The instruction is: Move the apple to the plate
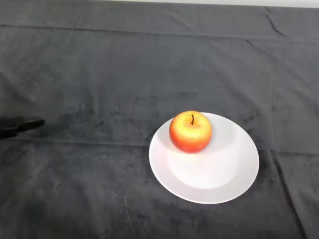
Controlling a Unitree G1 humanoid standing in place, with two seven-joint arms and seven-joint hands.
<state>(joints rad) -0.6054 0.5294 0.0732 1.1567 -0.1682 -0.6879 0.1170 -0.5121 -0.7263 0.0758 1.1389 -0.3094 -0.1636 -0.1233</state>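
A red and yellow apple [190,131] with a dark stem stands upright on a white round plate [219,174], on the plate's upper left part. My left hand [21,125] shows only as black fingers at the far left edge of the view. The fingers lie straight and hold nothing. The hand is far to the left of the plate and apart from it.
The table is covered by a dark grey cloth [124,74] with creases. A pale strip [224,2] runs along the far edge at the top of the view.
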